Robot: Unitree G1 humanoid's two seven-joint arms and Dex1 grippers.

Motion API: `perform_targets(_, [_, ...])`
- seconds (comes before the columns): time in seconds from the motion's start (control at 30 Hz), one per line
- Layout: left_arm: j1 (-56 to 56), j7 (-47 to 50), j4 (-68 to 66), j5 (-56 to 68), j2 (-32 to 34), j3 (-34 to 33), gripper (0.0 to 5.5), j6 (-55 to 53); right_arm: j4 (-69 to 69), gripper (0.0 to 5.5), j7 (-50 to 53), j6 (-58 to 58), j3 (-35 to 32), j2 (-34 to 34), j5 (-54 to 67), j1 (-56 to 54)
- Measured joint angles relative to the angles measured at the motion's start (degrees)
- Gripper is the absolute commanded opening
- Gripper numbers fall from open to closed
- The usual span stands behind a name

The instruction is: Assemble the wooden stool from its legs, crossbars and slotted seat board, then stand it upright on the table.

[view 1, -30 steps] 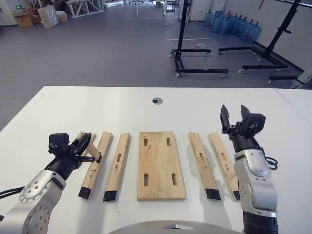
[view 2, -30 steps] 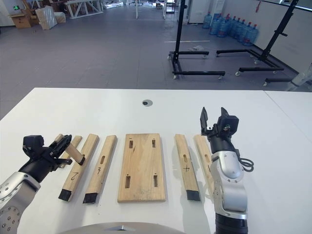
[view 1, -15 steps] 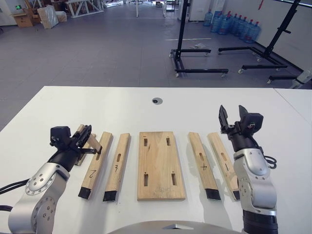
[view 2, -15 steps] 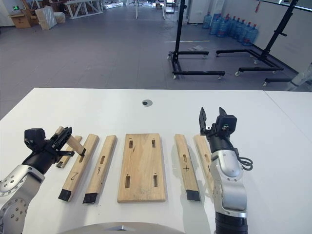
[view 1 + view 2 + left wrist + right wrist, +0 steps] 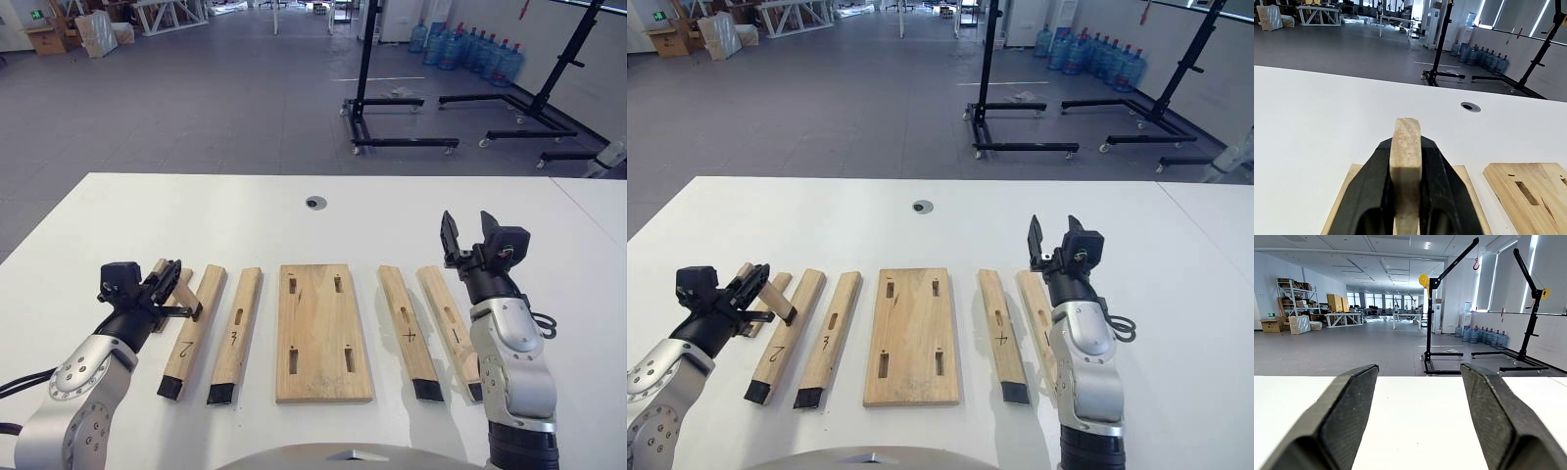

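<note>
**White table (image 5: 245, 211) in a workshop hall: grey floor (image 5: 196, 98), black steel stands (image 5: 392, 108), water bottles (image 5: 480, 54) at 1 o'clock.**

The seat board (image 5: 323, 328) lies flat at table centre, with two legs (image 5: 235, 333) flat on each side. At the board's 9 o'clock, the left gripper (image 5: 1406, 147) is clamped tight on a crossbar (image 5: 1406, 129), over the outermost leg's far end. At 2 o'clock, the right gripper (image 5: 468, 230) stands spread wide, holding nothing.

Passing room lies over the far table (image 5: 196, 211) — nearer, legs (image 5: 235, 333) and seat board (image 5: 323, 333) lie close-set, gaps narrow.
</note>
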State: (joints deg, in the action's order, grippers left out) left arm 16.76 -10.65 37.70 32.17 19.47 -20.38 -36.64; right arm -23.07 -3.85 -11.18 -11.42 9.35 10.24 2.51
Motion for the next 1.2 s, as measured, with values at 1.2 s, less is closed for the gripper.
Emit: perform_targets(1.2, [-7.08,-4.88,-10.81,-9.71,1.74,5.71,2.03,10.27,3.47,3.08,-1.26,0.13,0.78,1.25,0.28,-4.5])
